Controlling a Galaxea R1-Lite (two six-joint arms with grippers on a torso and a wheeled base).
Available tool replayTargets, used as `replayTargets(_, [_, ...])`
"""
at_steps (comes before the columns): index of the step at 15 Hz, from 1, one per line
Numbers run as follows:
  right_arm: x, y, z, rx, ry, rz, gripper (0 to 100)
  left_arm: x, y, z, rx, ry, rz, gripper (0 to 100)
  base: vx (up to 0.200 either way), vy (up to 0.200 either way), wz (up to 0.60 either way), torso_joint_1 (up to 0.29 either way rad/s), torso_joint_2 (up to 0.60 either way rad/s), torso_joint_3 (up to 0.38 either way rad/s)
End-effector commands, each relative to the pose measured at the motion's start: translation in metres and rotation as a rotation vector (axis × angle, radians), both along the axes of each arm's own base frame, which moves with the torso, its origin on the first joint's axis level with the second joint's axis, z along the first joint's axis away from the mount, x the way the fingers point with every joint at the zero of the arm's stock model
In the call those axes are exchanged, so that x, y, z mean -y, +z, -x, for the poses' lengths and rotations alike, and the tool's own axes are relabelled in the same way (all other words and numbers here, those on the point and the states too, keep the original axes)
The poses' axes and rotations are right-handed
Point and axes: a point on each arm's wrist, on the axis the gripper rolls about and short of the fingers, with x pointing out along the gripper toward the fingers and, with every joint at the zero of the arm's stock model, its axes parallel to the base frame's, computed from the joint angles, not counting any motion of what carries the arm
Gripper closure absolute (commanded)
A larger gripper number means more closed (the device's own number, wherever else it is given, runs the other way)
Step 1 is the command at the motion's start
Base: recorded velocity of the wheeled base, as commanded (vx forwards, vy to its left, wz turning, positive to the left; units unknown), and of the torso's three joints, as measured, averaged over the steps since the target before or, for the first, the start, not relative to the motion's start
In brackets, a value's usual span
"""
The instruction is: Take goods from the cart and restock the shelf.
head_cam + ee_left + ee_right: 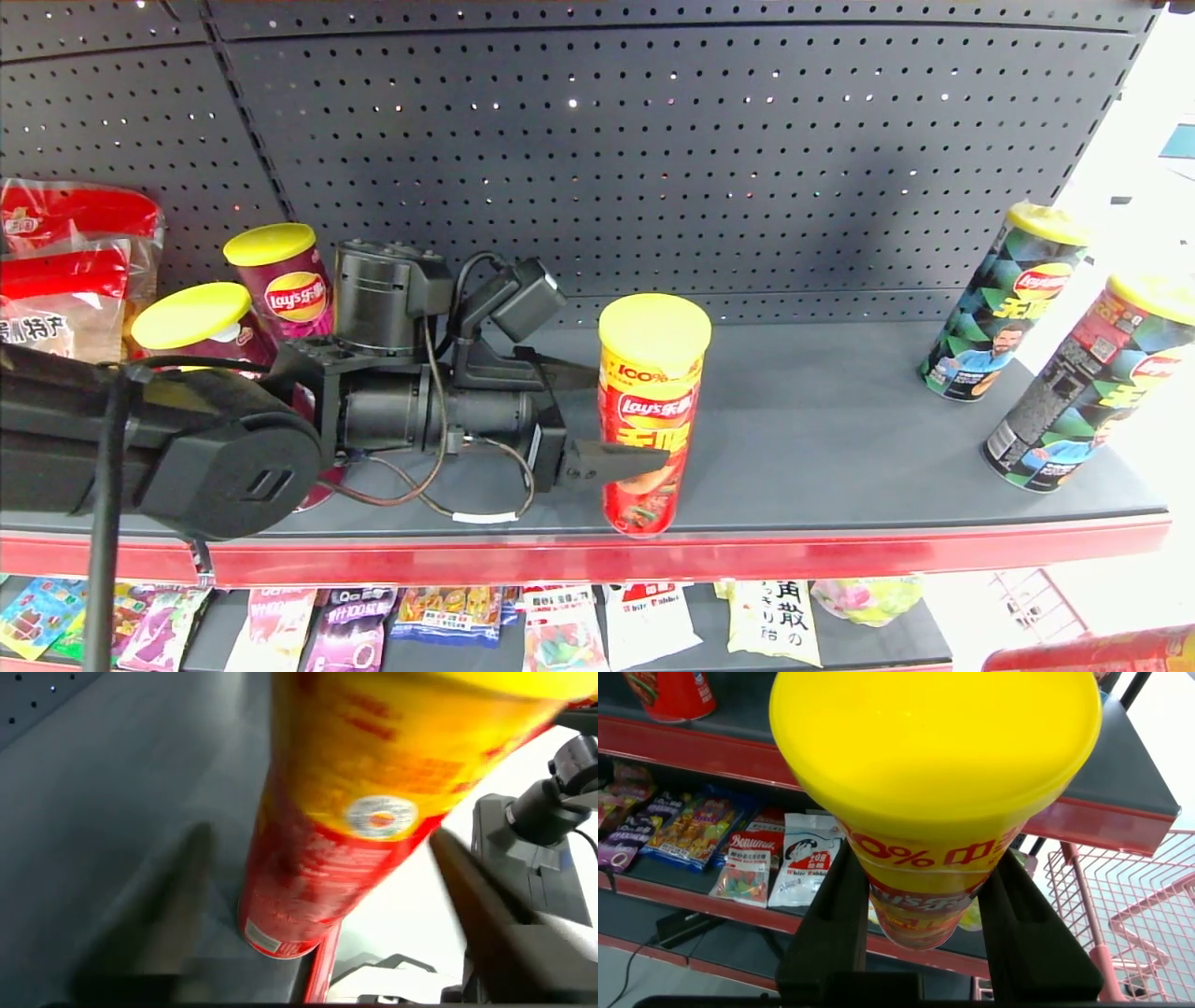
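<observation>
Red chip can (649,420) upright at frame centre, near front lip of grey shelf (822,420). Left gripper (630,417) level astride it; I read fingers spread, apparently clear. Right gripper (929,924) clamps second can (934,765). Pegboard (653,140) behind.

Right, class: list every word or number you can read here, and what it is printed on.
"100%": red can at the left gripper.
"0%", start hidden: yellow-lidded can in the right gripper.
Other cans: brand logos.
Packets below: "角散", "White Rabbit"; the rest mostly too small to read.
</observation>
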Motion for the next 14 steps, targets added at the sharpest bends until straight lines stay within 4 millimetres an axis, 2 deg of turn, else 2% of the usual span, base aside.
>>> replayTargets(1, [0.0,0.0,0.0,0.001,0.002,0.001,100,-0.001,0.0,0.0,0.008,0.013,-0.002,0,0.0,0.0,0.0,0.0,0.0,0.0])
replayTargets(4, [0.0,0.003,0.0,0.002,0.01,0.002,100,-0.011,0.004,0.008,0.009,0.041,-0.004,0,0.0,0.0,0.0,0.0,0.0,0.0])
replayTargets(7, [0.0,0.021,-0.001,-0.002,0.014,0.001,100,-0.027,0.01,0.016,0.015,0.073,0.004,0,0.0,0.0,0.0,0.0,0.0,0.0])
replayTargets(10, [0.0,0.056,-0.003,0.0,0.022,-0.002,100,-0.047,0.011,0.032,0.008,0.104,0.0,0,0.0,0.0,0.0,0.0,0.0,0.0])
replayTargets(11, [0.0,0.062,-0.005,-0.003,0.025,-0.002,100,-0.048,0.009,0.034,0.003,0.105,-0.004,0,0.0,0.0,0.0,0.0,0.0,0.0])
replayTargets(12, [-0.001,0.085,-0.013,-0.011,0.064,-0.003,100,-0.055,0.007,0.039,-0.005,0.118,-0.008,0,0.0,0.0,0.0,0.0,0.0,0.0])
replayTargets(14, [-0.004,0.12,-0.034,-0.034,0.117,-0.004,100,-0.057,0.007,0.042,-0.003,0.121,-0.008,0,0.0,0.0,0.0,0.0,0.0,0.0])
